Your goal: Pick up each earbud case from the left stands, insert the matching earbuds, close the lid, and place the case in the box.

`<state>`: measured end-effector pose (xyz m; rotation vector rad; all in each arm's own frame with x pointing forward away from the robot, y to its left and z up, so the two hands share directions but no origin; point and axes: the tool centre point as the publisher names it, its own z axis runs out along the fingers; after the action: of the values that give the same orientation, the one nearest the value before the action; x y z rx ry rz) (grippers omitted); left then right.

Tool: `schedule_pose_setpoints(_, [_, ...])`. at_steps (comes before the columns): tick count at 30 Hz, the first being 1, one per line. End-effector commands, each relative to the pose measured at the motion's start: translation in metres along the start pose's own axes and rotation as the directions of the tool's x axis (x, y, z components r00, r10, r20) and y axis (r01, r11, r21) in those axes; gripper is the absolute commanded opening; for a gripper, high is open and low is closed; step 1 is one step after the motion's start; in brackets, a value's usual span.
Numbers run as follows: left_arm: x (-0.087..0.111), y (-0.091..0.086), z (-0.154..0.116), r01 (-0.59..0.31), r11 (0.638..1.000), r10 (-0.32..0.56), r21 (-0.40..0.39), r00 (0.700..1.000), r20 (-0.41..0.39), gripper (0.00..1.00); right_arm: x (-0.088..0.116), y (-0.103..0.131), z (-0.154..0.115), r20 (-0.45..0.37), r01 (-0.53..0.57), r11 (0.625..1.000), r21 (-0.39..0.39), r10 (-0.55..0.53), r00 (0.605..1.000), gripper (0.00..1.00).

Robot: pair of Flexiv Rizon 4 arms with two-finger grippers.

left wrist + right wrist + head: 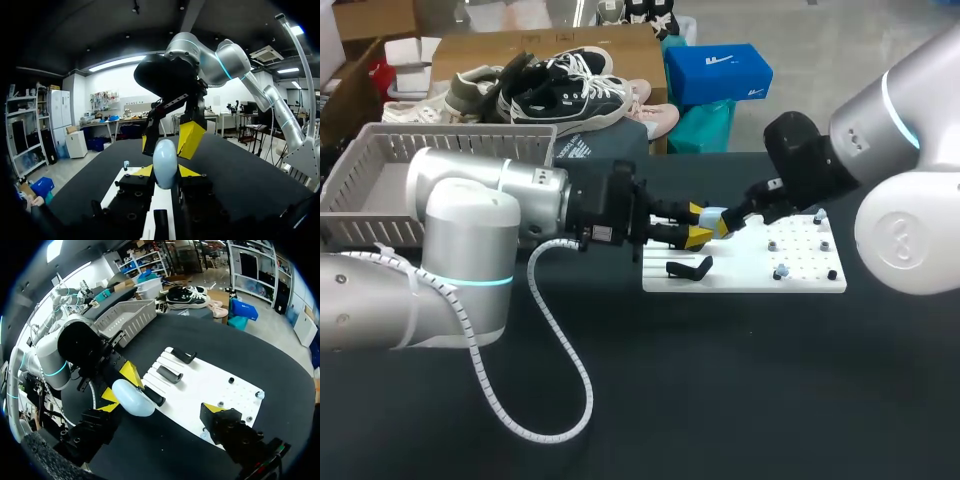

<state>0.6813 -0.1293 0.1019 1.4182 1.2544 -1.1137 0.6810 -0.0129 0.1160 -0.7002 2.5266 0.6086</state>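
A pale blue egg-shaped earbud case [165, 162] is being gripped from two sides by the yellow tips of the left gripper [699, 223]. It is standing on end between them, and its lid is showing no gap. It is hanging over the slotted left part of a flat white plastic board [740, 277]. Three black stands [170, 374] are lying in a row on that part. Small pale earbuds [781, 268] are sitting on black pegs across the board's right part. A grey slatted plastic box [380, 160] is standing well apart, at the table's far left.
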Motion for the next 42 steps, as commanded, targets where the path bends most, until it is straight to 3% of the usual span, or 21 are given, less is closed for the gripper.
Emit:
schedule_pose_setpoints(1, [0.0, -0.001, 0.001, -0.002, 1.0, 0.002, 0.001, 1.0, 0.003, 0.0, -0.003, 0.001, -0.001, -0.001, -0.003, 1.0, 0.013, 0.003, 1.0, 1.0])
schedule_pose_setpoints(13, [0.0, -0.001, 0.001, -0.002, 1.0, 0.002, 0.001, 1.0, 0.003, 0.0, -0.021, 0.004, -0.016, 0.033, 0.028, 0.999, 0.037, -0.029, 0.999, 1.0])
schedule_pose_setpoints(18, [0.0, -0.001, 0.001, -0.002, 1.0, 0.002, 0.001, 1.0, 0.003, 0.0, -0.028, -0.01, -0.034, 0.052, 0.065, 0.988, 0.143, -0.073, 0.996, 1.0])
schedule_pose_setpoints(24, [0.0, -0.001, 0.001, -0.002, 1.0, 0.002, 0.001, 1.0, 0.003, 0.0, -0.026, -0.048, -0.051, -0.002, 0.137, 0.906, 0.401, -0.148, 0.989, 1.0])
schedule_pose_setpoints(28, [0.0, -0.001, 0.001, -0.002, 1.0, 0.002, 0.001, 1.0, 0.003, 0.0, -0.023, -0.072, -0.058, -0.049, 0.148, 0.858, 0.492, -0.143, 0.989, 1.0])
schedule_pose_setpoints(36, [0.0, -0.001, 0.001, -0.002, 1.0, 0.002, 0.001, 1.0, 0.003, 0.0, -0.011, -0.112, -0.049, -0.172, 0.184, 0.781, 0.597, -0.099, 0.98, 1.0])
schedule_pose_setpoints(42, [0.0, -0.001, 0.001, -0.002, 1.0, 0.002, 0.001, 1.0, 0.003, 0.0, -0.007, -0.135, -0.031, -0.234, 0.161, 0.78, 0.605, -0.019, 0.972, 1.0])
